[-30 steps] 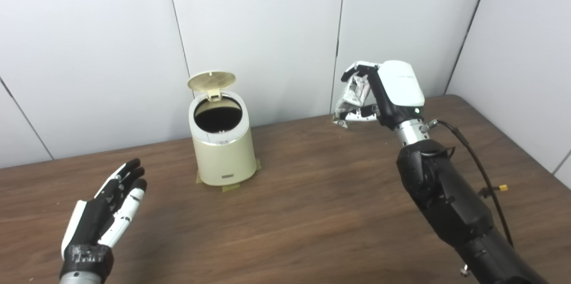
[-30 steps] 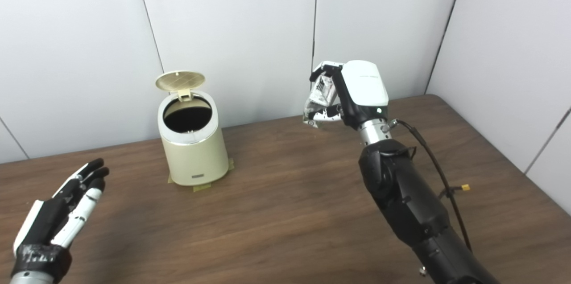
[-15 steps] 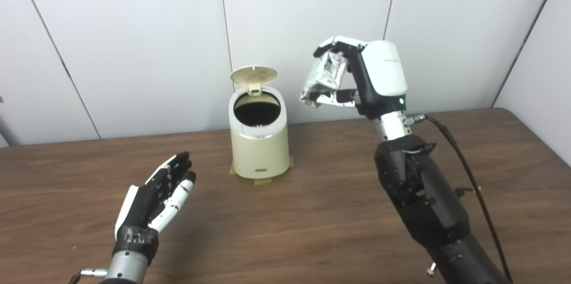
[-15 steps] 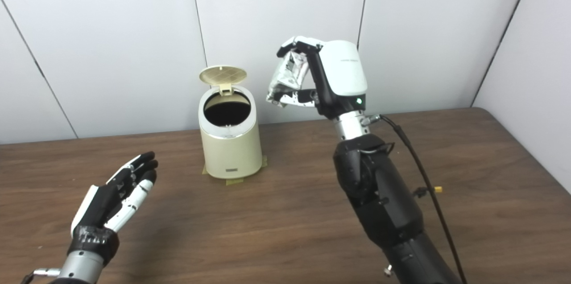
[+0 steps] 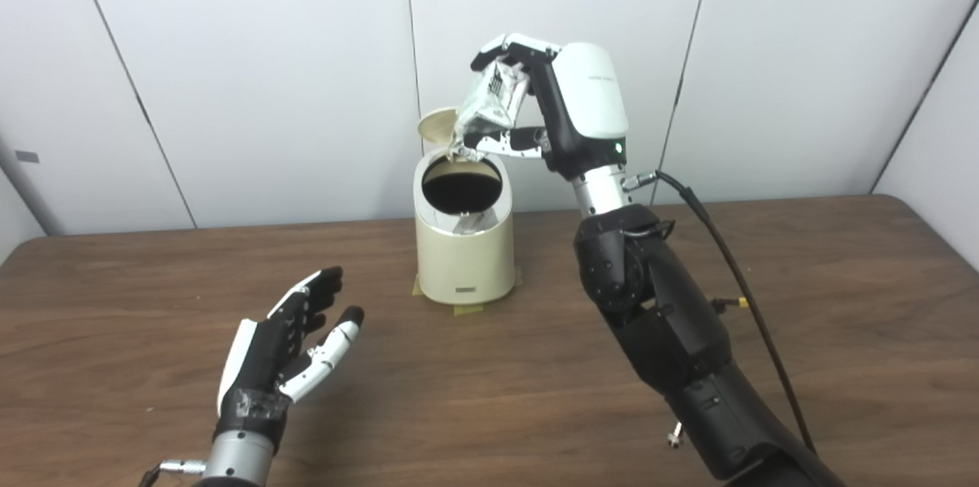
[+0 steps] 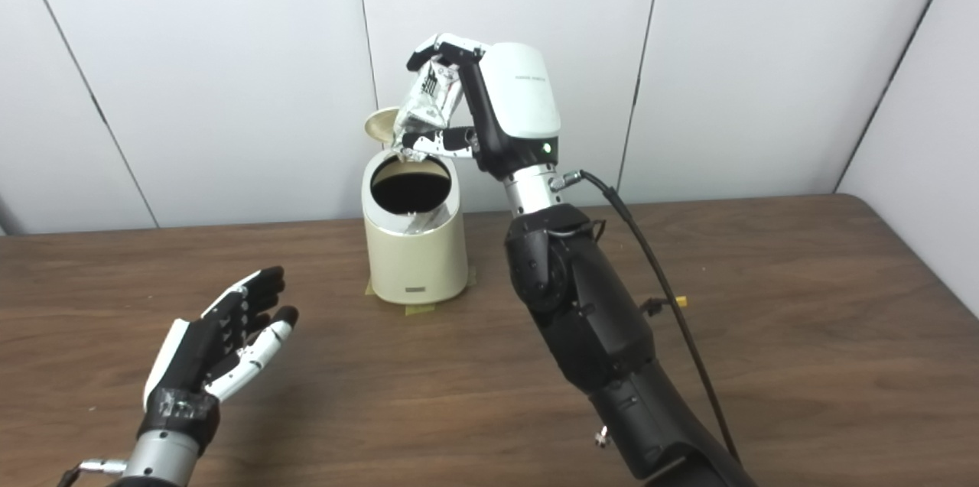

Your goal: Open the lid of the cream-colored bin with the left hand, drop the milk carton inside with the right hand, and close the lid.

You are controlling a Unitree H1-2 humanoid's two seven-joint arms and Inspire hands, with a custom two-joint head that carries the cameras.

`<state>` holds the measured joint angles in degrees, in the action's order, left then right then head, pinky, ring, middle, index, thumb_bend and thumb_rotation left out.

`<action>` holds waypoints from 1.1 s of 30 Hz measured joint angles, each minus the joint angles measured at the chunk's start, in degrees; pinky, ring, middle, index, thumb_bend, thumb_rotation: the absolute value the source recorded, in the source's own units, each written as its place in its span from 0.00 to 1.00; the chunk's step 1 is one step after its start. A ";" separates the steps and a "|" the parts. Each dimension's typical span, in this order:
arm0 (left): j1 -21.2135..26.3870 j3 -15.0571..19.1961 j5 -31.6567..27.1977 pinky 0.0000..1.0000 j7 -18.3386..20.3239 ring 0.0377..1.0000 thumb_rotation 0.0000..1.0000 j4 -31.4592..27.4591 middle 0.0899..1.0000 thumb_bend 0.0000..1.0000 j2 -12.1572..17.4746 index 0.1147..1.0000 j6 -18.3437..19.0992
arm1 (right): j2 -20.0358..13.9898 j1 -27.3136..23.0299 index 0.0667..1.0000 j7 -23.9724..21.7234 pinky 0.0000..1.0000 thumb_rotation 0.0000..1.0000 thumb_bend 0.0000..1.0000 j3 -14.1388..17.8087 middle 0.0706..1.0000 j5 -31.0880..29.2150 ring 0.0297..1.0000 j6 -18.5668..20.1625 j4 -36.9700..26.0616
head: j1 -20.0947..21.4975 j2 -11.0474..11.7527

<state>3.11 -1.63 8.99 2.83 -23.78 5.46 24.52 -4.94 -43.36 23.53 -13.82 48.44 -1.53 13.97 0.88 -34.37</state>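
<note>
- The fingers point(image 5: 501, 43) of the right hand point(image 5: 562, 108) curl over the top of the milk carton point(image 5: 486, 101), with the thumb pressed under it, so the crumpled carton is pinched between them.
- The carton hangs tilted, its lower corner just above the rear rim of the cream-colored bin point(image 5: 463, 242); this looks like a pose for letting it fall into the dark opening.
- Black print shows on the carton, too small to read. Small grey lettering on the hand's white back shell is also illegible.
- The lid point(image 5: 436, 124) stands up behind the opening, partly hidden by the carton, so the way in is clear.
- The bin sits on tape patches on the wooden counter point(image 5: 765, 258), probably to keep it from shifting; a small plate low on its front cannot be read.
- The left hand point(image 5: 283, 353) waits well apart from the bin, palm facing inward, fingers spread, holding nothing.
</note>
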 measured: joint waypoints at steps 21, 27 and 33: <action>0.00 0.14 0.52 0.91 -0.30 0.90 0.39 -0.04 0.86 0.51 -0.91 0.83 -0.05 | -0.08 -0.43 0.53 1.71 0.29 0.00 0.49 -2.00 0.48 -1.20 0.38 -2.28 2.94 | -0.80 -0.26; 0.01 0.35 0.29 0.92 -0.27 0.90 0.37 0.00 0.87 0.52 -0.89 0.83 -0.07 | -0.21 1.30 0.53 0.88 0.29 0.00 0.49 -1.67 0.47 -0.75 0.37 -0.90 -0.04 | -0.71 -0.18; 0.02 0.29 0.30 0.91 -0.24 0.90 0.38 0.49 0.87 0.51 -0.78 0.83 -0.66 | -0.75 2.72 0.54 -1.52 0.30 0.00 0.49 -0.95 0.47 -0.76 0.36 -0.64 -4.02 | -0.62 0.00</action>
<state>3.14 -1.34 9.30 2.58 -23.29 4.68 23.86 -5.69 -40.64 22.00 -14.77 47.67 -2.17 9.94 0.26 -34.37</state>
